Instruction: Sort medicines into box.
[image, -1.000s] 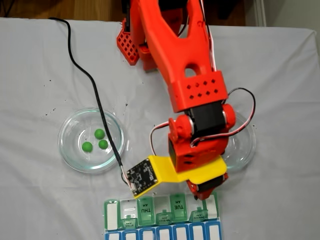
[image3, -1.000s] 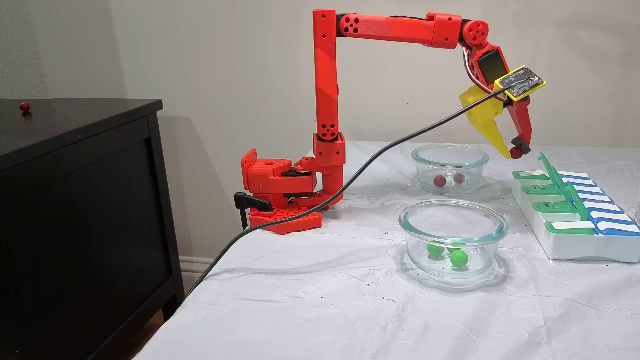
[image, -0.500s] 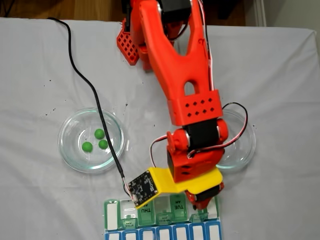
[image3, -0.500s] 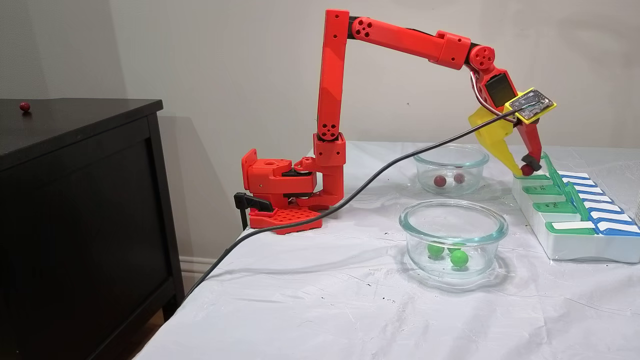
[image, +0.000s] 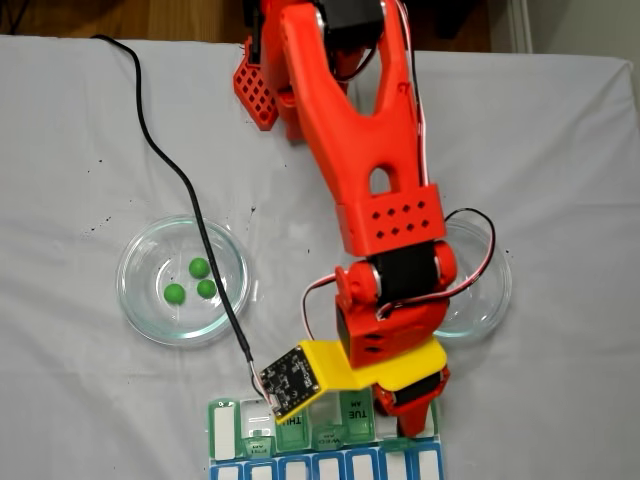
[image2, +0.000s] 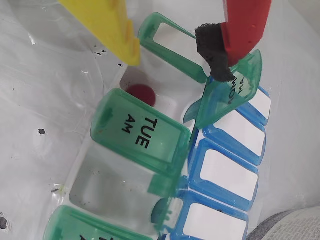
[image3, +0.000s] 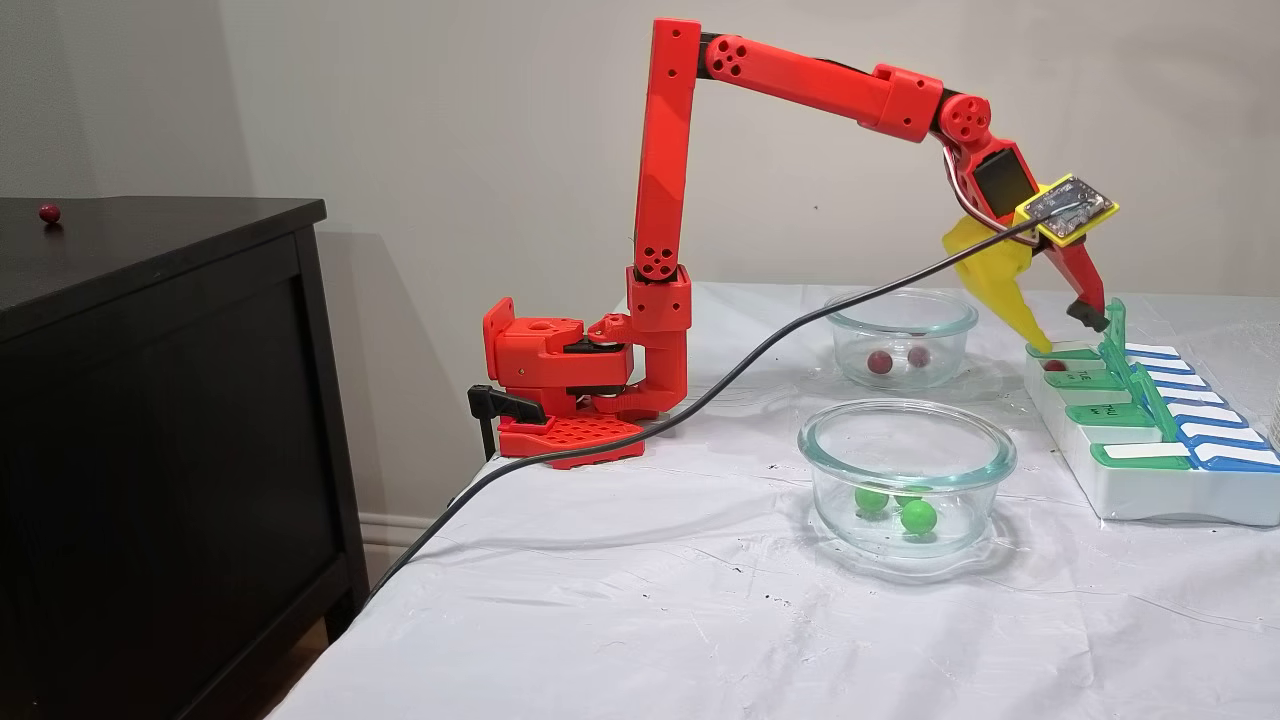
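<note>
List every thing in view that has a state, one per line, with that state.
hand: open, empty, over the pill organizer.
dark red ball: released, lying in the open compartment beside TUE.
MON lid: flipped up, touching the red finger's black pad.
TUE lid: shut.
pill organizer: some lids up, some down.
far glass dish: holds two dark red balls.
near glass dish: holds three green balls.

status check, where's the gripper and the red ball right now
Gripper open above the pill organizer. Red ball lying in the open compartment beside the TUE lid. Three green balls waiting in the glass dish. Nothing blocking.
</note>
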